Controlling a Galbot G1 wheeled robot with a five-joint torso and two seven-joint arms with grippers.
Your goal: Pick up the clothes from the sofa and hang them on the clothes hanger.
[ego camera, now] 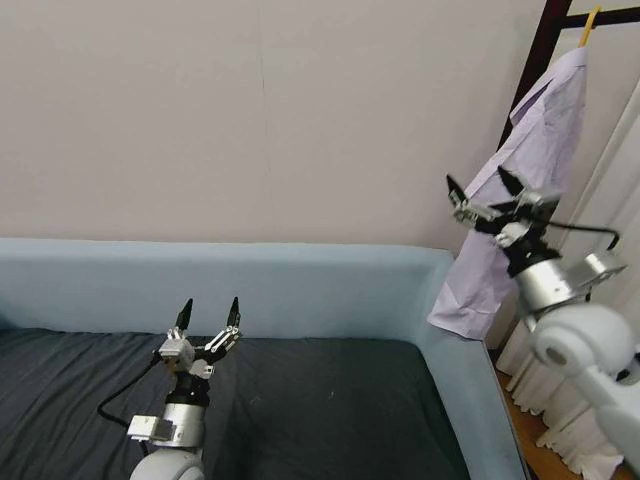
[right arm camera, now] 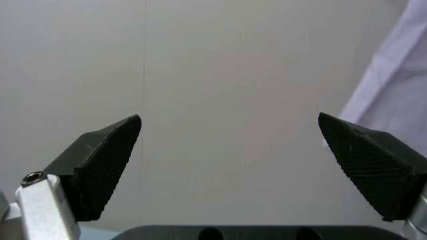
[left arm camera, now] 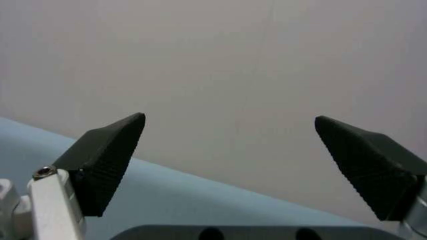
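Note:
A pale lilac shirt (ego camera: 520,190) hangs from a yellow hanger (ego camera: 591,22) on a dark rack (ego camera: 540,45) at the right, past the sofa's end. My right gripper (ego camera: 483,186) is raised beside the shirt, open and holding nothing; the shirt's edge (right arm camera: 400,85) shows past one fingertip (right arm camera: 363,165). Low at the left, over the sofa's dark seat (ego camera: 330,400), my left gripper (ego camera: 209,313) points upward, open and empty, its fingertips (left arm camera: 107,165) set against the sofa back.
The light blue sofa back (ego camera: 280,285) and right armrest (ego camera: 470,380) border the dark seat. A plain pale wall (ego camera: 260,120) rises behind. White curtain folds (ego camera: 545,400) and wooden floor lie beyond the armrest at the right.

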